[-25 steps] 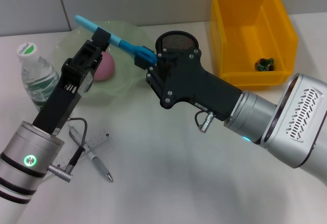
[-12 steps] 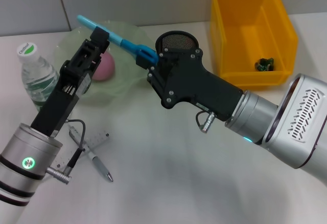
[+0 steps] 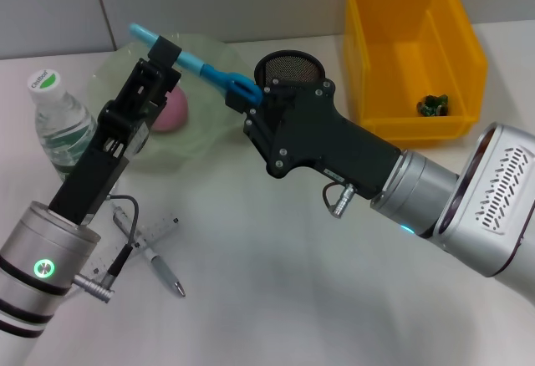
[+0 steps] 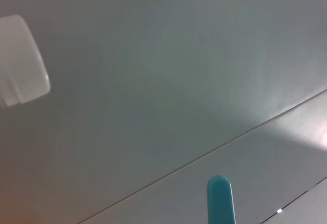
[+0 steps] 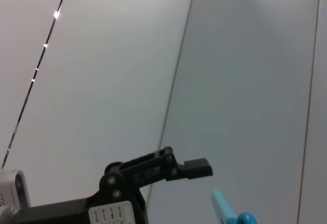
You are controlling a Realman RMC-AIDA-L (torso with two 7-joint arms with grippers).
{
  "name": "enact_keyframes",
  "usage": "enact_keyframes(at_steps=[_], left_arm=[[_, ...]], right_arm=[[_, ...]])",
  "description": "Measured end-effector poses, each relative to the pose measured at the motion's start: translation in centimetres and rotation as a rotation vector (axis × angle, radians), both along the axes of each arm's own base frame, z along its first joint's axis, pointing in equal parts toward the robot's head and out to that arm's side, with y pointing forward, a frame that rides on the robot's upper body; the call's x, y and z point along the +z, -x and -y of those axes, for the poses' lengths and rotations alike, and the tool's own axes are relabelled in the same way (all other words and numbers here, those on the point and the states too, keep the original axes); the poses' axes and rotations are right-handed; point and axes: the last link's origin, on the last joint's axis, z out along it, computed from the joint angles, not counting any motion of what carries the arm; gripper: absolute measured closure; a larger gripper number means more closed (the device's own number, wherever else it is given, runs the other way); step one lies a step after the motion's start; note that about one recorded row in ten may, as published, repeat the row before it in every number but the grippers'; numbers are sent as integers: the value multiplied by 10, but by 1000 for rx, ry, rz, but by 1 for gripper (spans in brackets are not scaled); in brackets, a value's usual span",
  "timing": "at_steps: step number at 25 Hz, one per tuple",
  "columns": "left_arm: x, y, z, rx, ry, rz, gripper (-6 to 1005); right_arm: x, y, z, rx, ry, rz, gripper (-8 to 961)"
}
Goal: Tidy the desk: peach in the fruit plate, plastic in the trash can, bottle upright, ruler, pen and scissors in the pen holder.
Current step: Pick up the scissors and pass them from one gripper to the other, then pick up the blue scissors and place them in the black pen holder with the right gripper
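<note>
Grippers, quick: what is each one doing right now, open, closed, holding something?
Left gripper: opening around the scissors, at the blade cover.
Right gripper: closed on the scissors' handle end, holding them.

Light blue scissors point(image 3: 194, 63) held aloft, tilted, between peach-filled fruit plate point(image 3: 209, 124) and pen holder point(image 3: 288, 68)

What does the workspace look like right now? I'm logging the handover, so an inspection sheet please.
Surface: white desk.
Job's things: scissors held in the air between both grippers; peach in fruit plate; bottle upright; ruler and pen lying on desk; pen holder; trash can holds a small dark scrap.
Clutter: nothing seen.
Grippers: left gripper opening around scissors, right gripper on scissors.
Cables: black lead at left wrist.
Surroundings: grey wall panels.
</note>
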Motion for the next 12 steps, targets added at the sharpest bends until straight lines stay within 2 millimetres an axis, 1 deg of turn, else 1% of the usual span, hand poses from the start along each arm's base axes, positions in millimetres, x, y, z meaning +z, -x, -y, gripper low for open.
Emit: enact_keyframes(at_steps=[4, 7, 8, 9, 10, 12], left_arm=[[2, 0, -1, -16, -8, -15, 170], [5, -1, -2, -77, -20, -58, 148], [7, -2, -3, -110, -26, -82, 140], [11, -3, -5, -178, -38, -128, 133], [11, -3, -5, -178, -38, -128, 133], [18, -4, -8, -234, -57, -160, 135]], right_arm=[[3, -1, 0, -14, -13, -26, 870], [8, -1, 0, -41, -21, -79, 870], [11, -3, 0, -58, -14, -105, 870], [14, -4, -1, -74, -6, -128, 870], [18, -7, -2, -96, 9, -157, 870], [24, -14, -5, -130, 42, -194, 870]])
